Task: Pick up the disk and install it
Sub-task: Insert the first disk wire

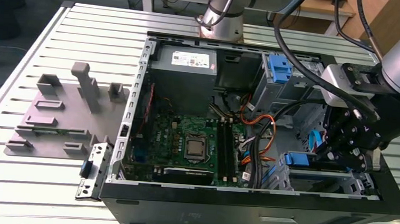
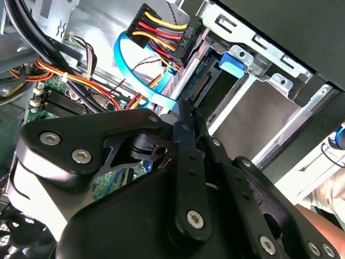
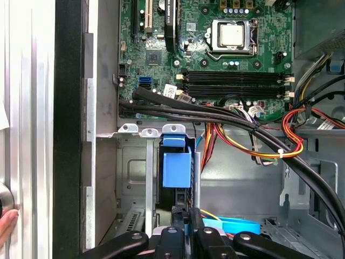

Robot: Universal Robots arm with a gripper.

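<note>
The claw [image 3: 187, 213] hangs inside the open computer case [image 1: 249, 210], fingers drawn together with most likely something between them. It is most likely not empty. Straight ahead of its tips, the disk [image 3: 176, 169] sits slotted in the drive bay [image 3: 132, 172], blue rail end toward the claw. I cannot tell whether they touch.

Disk [image 1: 297, 160] seated on edge in drive cage [image 1: 333, 175], lower right of exterior frame. Blue plastic rail end facing outward; in second wrist view, dark connector edge exposed, body mostly hidden by cage.
</note>
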